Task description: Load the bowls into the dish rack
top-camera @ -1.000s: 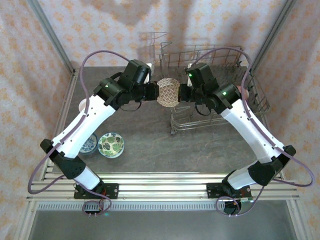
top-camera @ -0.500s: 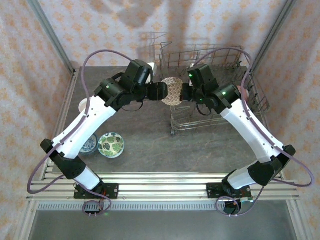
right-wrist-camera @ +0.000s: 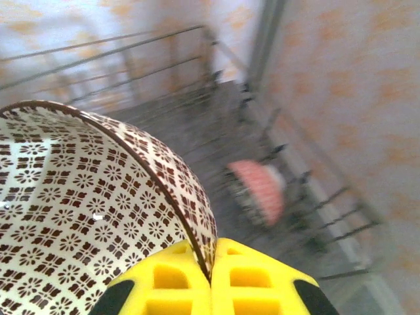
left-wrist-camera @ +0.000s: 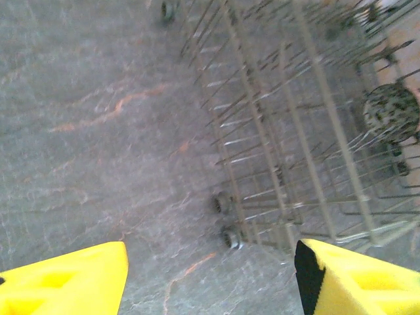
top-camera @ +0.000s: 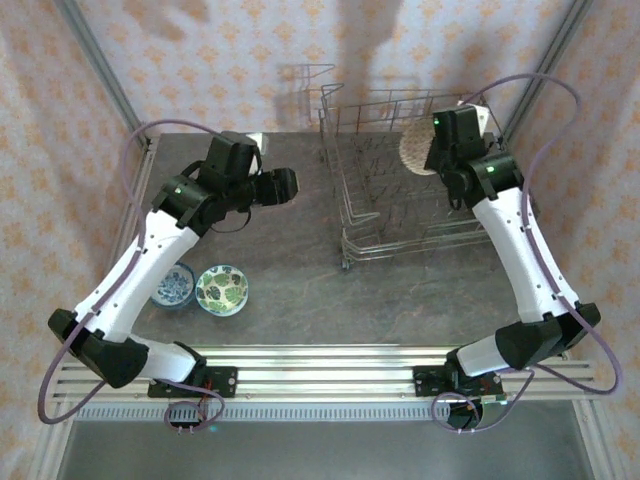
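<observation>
My right gripper (top-camera: 428, 152) is shut on the rim of a brown-and-white patterned bowl (top-camera: 413, 150), held on edge above the back right part of the dish rack (top-camera: 352, 215). In the right wrist view the yellow fingers (right-wrist-camera: 174, 279) pinch the bowl (right-wrist-camera: 85, 216) at its rim, and a pinkish bowl (right-wrist-camera: 259, 190) stands in the rack (right-wrist-camera: 131, 46) beyond. My left gripper (top-camera: 287, 187) hangs open and empty left of the rack. Its wrist view has the two fingers wide apart over bare table, with the rack (left-wrist-camera: 295, 131) at the right.
A blue-white bowl (top-camera: 175, 287) and a green floral bowl (top-camera: 221, 290) sit side by side on the dark table (top-camera: 300, 290) at the near left. Metal frame posts and patterned walls close in the table. The rack stands on small wheels (left-wrist-camera: 230, 236).
The left gripper opened and let go of the patterned bowl, then drew back to the left. The right gripper carried the bowl right and back, over the rack.
</observation>
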